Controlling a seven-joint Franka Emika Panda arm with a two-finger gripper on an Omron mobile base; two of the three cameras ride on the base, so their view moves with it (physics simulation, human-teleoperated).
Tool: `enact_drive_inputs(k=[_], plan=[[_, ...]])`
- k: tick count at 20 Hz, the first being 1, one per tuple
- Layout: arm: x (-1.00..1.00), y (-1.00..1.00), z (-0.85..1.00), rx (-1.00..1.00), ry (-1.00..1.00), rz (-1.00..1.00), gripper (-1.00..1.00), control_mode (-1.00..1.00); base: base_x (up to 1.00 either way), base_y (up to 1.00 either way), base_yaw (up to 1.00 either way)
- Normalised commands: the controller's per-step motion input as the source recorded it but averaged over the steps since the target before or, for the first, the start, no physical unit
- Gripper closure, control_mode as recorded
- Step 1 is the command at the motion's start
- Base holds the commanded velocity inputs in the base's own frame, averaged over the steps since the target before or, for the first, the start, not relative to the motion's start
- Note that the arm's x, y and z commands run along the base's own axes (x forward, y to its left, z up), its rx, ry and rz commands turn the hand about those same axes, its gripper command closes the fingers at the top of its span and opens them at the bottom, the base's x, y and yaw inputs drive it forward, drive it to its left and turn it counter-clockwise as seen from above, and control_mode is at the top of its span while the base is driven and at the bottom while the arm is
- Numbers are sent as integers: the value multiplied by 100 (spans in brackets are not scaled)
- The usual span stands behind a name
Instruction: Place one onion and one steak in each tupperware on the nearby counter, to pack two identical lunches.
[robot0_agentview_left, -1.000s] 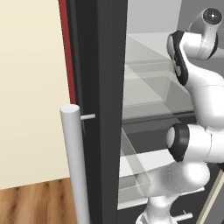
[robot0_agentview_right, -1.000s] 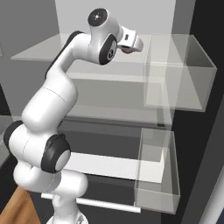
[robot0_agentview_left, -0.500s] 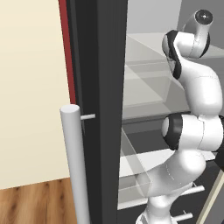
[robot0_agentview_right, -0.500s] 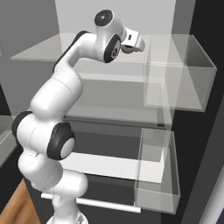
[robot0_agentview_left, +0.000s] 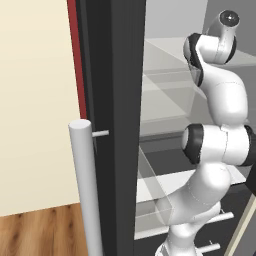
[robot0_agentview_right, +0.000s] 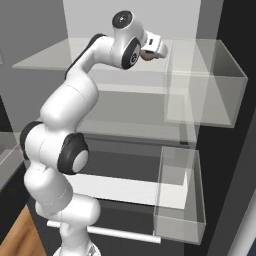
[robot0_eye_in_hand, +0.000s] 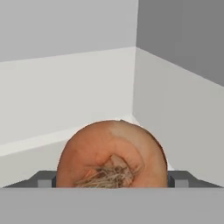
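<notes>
Orange-brown and papery-skinned, the onion sits close before the hand camera, its dry root tuft turned toward the lens. We note it lying between the two dark fingers, one tip showing at each side of it, low in the hand view. The fingers stand wide; whether they press on the onion or merely flank it we cannot tell. Behind the onion we see pale grey walls meeting in a corner, and a pale floor beneath it.

From the right base view we record the white arm reaching up and forward, the gripper at the upper glass shelf of an open refrigerator, a sliver of orange-brown showing at its tip. Clear door bins hang to the right. In the left base view a grey door handle stands upright beside the dark door edge.
</notes>
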Motion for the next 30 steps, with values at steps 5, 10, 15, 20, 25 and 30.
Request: enact_drive_inputs(k=[5,10,15,20,25,30], plan=[[2,-12,-29,0,9,0,100,-100,0,0,0],[-49,3,-25,0,-1,3,100,-100,0,0,0],[-97,16,-32,0,-17,9,100,-100,0,0,0],[-100,47,-21,-1,-22,8,100,-100,0,0,0],[-96,53,-16,-3,-15,5,100,-100,0,0,0],[-100,18,0,-5,-6,0,100,-100,0,0,0]])
